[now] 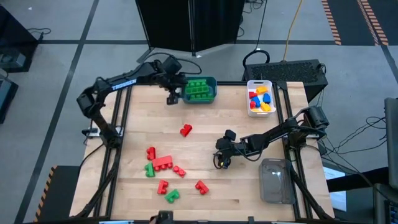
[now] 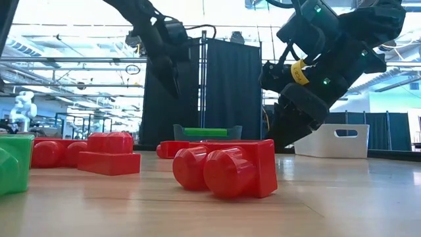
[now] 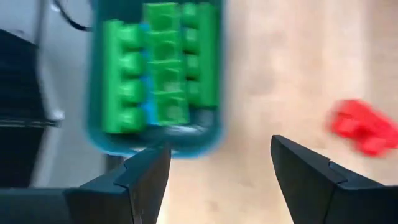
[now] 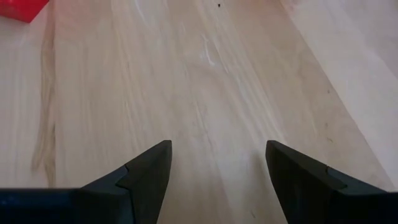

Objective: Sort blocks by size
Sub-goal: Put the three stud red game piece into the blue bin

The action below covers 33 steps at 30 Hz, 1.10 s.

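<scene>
- Two dark arms work over the wooden table (image 1: 205,112), the largest thing in sight; the left arm's upper link carries white lettering that seems to read "TROSSEN", though it is too small to be sure.
- The left gripper (image 1: 172,99) hangs just beside the teal bin (image 1: 214,89) at the table's far edge, its fingers (image 3: 143,177) spread wide with nothing between them.
- The right gripper (image 1: 222,163) sits low over bare wood right of centre, fingers (image 4: 149,171) likewise wide apart and holding nothing.
- A clear bin (image 1: 275,181) lies at the near right, its contents hard to make out.
- The teal bin holds long green blocks (image 1: 198,88) packed side by side, long axes running left to right in the high view; the left wrist view blurs them.
- A white bin (image 1: 252,84) at the far right holds a jumble of small blocks (image 1: 260,99) in red, yellow and blue, pointing every way.
- Loose blocks, red and green, cluster (image 1: 163,165) at the near left; the longest red one lies left to right.
- One small red block (image 1: 186,130) lies alone near the middle, tilted diagonally.
- In the low view, a red block (image 2: 227,168) lies on its side, studs facing the camera, hiding much behind it.
</scene>
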Available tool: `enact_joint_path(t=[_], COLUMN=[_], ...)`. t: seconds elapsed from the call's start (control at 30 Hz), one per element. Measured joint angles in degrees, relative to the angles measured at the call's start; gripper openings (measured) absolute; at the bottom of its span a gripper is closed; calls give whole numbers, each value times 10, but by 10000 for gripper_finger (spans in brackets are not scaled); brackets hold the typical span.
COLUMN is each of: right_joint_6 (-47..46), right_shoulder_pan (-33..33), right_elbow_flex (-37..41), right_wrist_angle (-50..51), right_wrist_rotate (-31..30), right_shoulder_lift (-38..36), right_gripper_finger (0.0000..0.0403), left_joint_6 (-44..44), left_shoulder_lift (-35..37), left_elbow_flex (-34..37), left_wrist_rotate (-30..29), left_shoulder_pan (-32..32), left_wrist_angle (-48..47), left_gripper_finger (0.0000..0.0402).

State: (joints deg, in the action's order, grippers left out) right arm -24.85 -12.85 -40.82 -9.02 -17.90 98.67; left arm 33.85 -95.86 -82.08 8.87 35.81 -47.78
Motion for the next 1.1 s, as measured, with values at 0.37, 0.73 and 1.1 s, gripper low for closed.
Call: enact_joint_path(t=[0.37,0.73,1.1], right_joint_6=[-4,9,2], right_shoulder_pan=[-5,-12,-13], right_elbow_flex=[0,0,0], right_wrist_angle=[-6,-4,-18], right_wrist_rotate=[0,0,25], right_shoulder_lift=[0,0,0], right_gripper_finger=[247,247,247], left_joint_6=[-101,-246,-369], left_shoulder_lift=[23,24,23], left_elbow_flex=[0,58,165], left_wrist_rotate=[24,-21,-50], left_shoulder_pan=[-86,-191,-321], left_wrist_angle=[-84,-65,29], left_gripper_finger=[260,260,260])
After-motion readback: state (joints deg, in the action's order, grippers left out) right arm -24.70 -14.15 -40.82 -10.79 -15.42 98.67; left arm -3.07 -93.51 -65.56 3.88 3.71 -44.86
